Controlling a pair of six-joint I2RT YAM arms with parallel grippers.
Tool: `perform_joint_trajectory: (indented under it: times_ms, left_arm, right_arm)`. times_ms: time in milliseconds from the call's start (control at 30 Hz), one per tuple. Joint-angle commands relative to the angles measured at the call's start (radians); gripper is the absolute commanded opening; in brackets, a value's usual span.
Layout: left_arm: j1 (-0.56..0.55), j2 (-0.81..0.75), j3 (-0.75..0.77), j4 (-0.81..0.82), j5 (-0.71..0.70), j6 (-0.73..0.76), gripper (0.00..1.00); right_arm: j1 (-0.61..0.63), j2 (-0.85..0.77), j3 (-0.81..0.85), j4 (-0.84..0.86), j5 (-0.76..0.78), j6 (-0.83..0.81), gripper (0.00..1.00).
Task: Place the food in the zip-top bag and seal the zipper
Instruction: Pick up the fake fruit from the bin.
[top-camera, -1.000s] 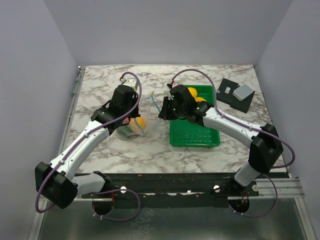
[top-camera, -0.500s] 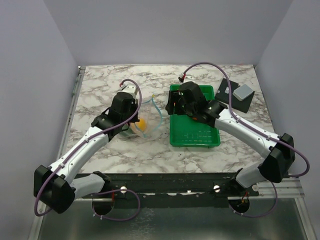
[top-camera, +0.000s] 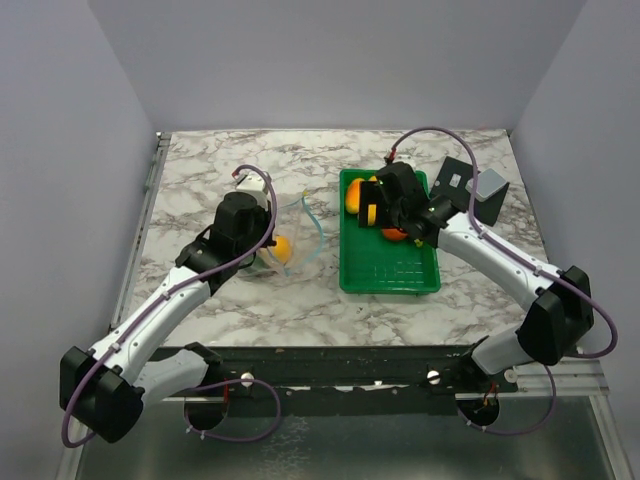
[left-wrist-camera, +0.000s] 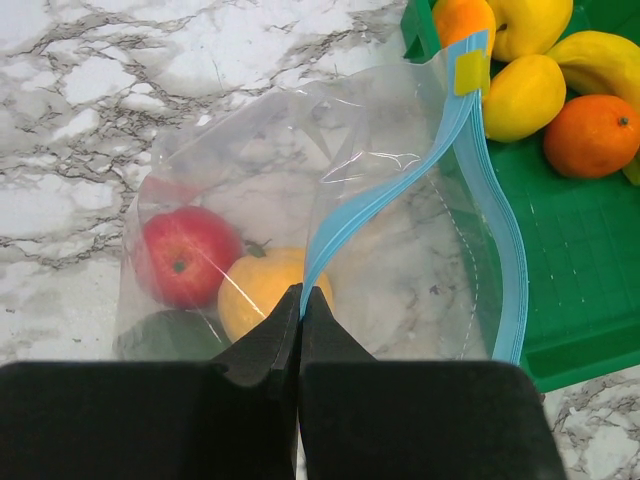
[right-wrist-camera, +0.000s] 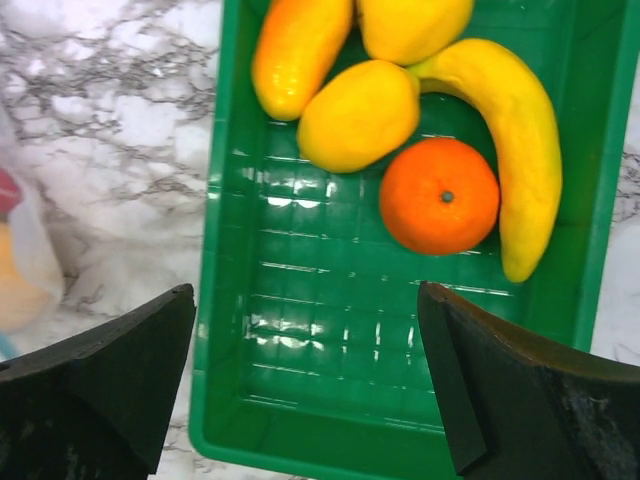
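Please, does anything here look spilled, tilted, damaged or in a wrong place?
Nothing stands out. The fruits lie in the green tray or inside the clear zip-top bag, none loose on the marble table. The bag's mouth is open, with the left pincer shut on its blue zipper.

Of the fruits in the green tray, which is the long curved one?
The yellow banana, beside the round orange in the green tray; the others are rounded or straight, not bent.
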Motion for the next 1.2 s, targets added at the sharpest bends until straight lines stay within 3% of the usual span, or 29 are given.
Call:
perform_joint_trajectory:
  times_ms: [0, 1167]
  left_arm:
    - [0.004, -0.028, -0.018, 0.026, -0.005, 0.012, 0.0]
    - [0.003, 0.0, -0.014, 0.027, -0.019, 0.014, 0.0]
  right_arm:
    - [-0.038, 0.036, -0.03, -0.017, 0.016, -0.019, 1.0]
    - [-0.17, 0.33, 0.046, 0.038, 0.045, -0.07, 1.0]
